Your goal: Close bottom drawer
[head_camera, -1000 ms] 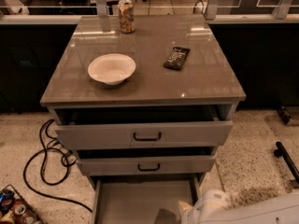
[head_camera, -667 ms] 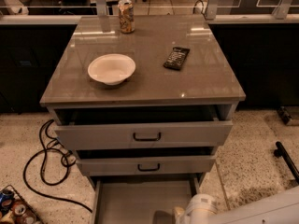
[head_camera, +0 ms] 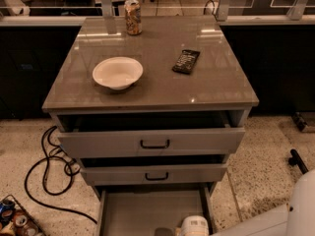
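Observation:
The grey cabinet has all three drawers pulled out. The bottom drawer sticks out furthest. Its plain grey inside shows at the bottom edge of the view, and its front and handle are cut off below. The middle drawer and the top drawer sit above it, each with a black loop handle. My gripper is at the very bottom edge, over the front part of the bottom drawer. Only its white wrist end and a bit of a tan finger show. My white arm comes in from the lower right.
On the cabinet top stand a white bowl, a drink can and a black remote control. Black cables lie on the floor to the left, with several cans at the lower left. A black object is on the floor to the right.
My gripper has moved left and lower in the view, from the drawer's right side towards its middle. The drawers have not moved.

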`<state>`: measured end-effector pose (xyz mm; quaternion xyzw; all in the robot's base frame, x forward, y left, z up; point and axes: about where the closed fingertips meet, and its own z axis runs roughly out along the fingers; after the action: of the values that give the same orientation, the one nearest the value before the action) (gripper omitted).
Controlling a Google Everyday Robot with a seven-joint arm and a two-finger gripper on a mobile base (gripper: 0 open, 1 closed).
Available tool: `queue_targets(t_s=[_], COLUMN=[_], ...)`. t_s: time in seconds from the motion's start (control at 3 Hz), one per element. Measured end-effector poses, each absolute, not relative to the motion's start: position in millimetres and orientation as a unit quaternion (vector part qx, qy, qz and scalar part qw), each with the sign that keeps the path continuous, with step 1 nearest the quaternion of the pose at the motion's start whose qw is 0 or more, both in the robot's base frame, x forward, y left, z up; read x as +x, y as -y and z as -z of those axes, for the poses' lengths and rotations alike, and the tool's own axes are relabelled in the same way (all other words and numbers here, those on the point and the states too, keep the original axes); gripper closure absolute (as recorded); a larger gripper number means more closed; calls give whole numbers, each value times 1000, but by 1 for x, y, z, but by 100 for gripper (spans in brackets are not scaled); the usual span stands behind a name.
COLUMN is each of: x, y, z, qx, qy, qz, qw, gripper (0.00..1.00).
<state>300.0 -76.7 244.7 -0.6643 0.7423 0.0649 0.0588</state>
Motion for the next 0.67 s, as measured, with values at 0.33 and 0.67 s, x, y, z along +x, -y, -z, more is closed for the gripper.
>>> queue_targets(t_s=[0.33,0.67], x=[303,305], y=[69,70], z=[-224,-209], qx=[-659,-651], qy=[-748,-756], qz=[-52,-40], qw=[58,56], gripper=[0,0])
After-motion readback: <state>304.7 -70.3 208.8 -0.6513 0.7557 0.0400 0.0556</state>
